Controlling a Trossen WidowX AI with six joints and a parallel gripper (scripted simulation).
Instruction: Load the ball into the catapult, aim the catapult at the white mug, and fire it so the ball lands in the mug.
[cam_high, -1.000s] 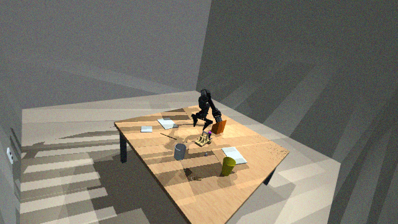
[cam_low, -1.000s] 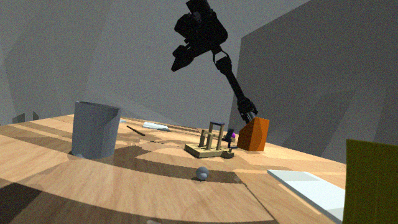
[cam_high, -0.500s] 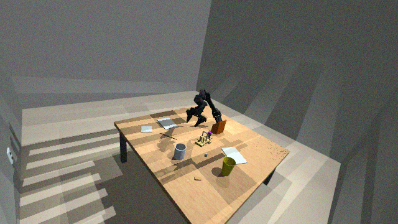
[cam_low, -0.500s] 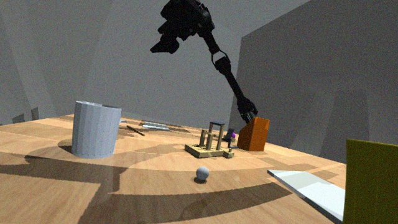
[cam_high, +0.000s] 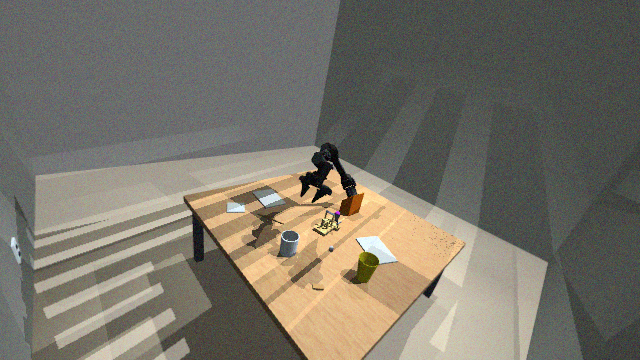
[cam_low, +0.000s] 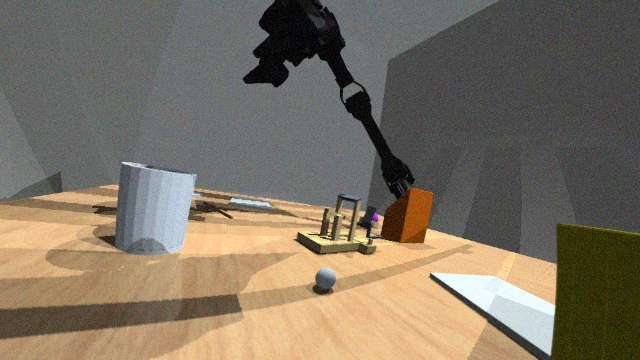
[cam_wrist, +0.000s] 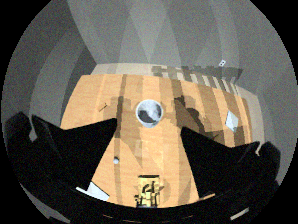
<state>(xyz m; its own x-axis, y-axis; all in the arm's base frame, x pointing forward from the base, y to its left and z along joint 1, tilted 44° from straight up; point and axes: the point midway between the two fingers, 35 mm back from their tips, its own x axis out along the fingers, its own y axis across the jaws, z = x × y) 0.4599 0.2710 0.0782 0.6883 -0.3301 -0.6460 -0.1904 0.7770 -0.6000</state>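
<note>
A small wooden catapult (cam_high: 325, 229) (cam_low: 325, 244) (cam_wrist: 149, 189) stands mid-table. A purple ball (cam_high: 337, 213) (cam_low: 375, 217) appears to sit at its rear end, on the side toward the orange block; a dark part half hides it in the exterior view. The white mug (cam_high: 289, 245) (cam_low: 152, 210) (cam_wrist: 149, 112), greyish in this light, stands upright in front of the catapult. My gripper (cam_high: 308, 198) (cam_wrist: 150, 126) is open with nothing between its fingers, raised high over the table and away from the catapult. In the wrist view the mug shows between the spread fingers.
A small grey ball (cam_high: 331, 249) (cam_low: 325, 278) (cam_wrist: 116, 160) lies on the table near the catapult. An orange block (cam_high: 352, 205) (cam_low: 417, 217) stands behind the catapult by the arm's base. A yellow-green cup (cam_high: 367, 267) (cam_low: 595, 290) stands beside a white sheet (cam_high: 375, 247) (cam_low: 520, 310). More flat sheets lie at the far left.
</note>
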